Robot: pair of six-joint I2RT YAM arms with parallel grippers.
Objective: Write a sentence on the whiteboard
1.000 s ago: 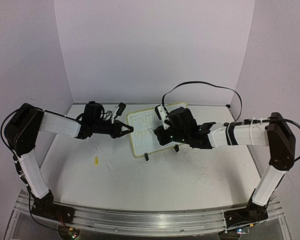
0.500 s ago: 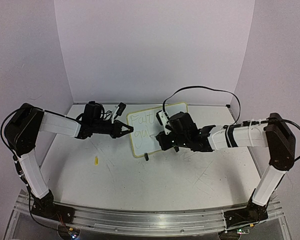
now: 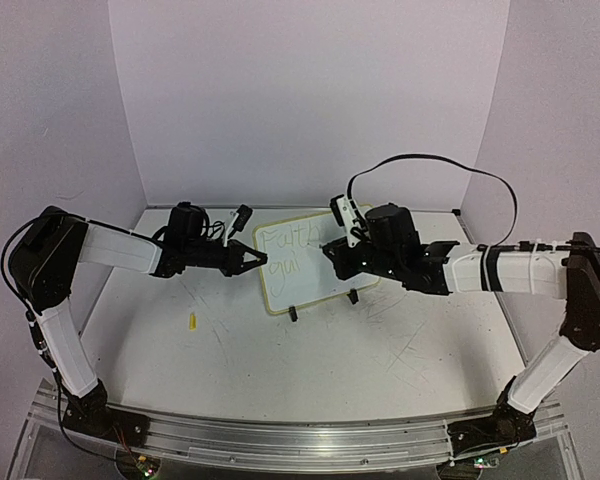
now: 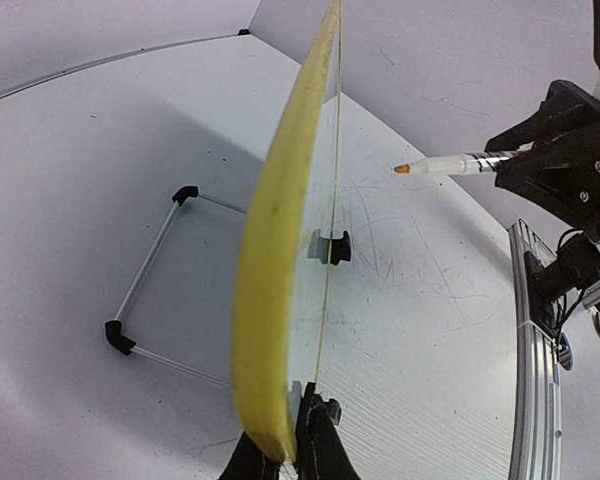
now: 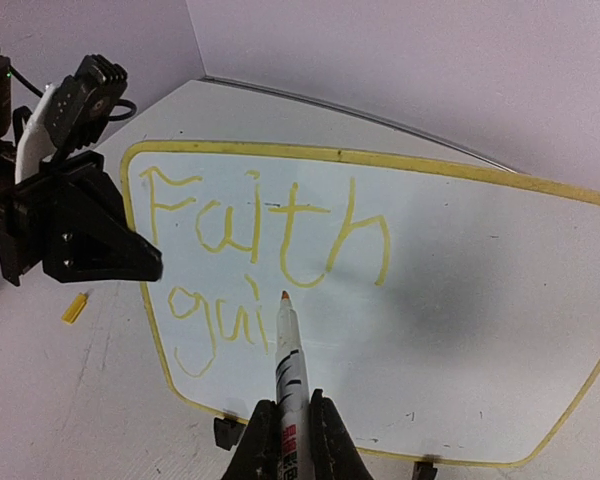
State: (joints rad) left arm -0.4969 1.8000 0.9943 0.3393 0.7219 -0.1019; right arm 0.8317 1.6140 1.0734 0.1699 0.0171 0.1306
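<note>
Board (image 3: 295, 268) pinched on one side, marker (image 5: 290, 372) poised at the other.
I see the board standing tilted on its clip feet (image 4: 328, 246) at mid desk (image 3: 310, 365), towards the back, its wire stand (image 4: 148, 292) behind it. My left tool (image 3: 261, 260) is clamped tight on the yellow rim at the board's left edge. My right tool (image 3: 332, 250) is closed around the marker, which points at the board's face. From the left wrist, its orange tip hangs near the surface but not touching. "Faith" and, below it, "gui" are written in yellow, and the tip sits just right of the "i". A small yellow scrap (image 3: 193, 320) lies on the desk, left of the board.
</note>
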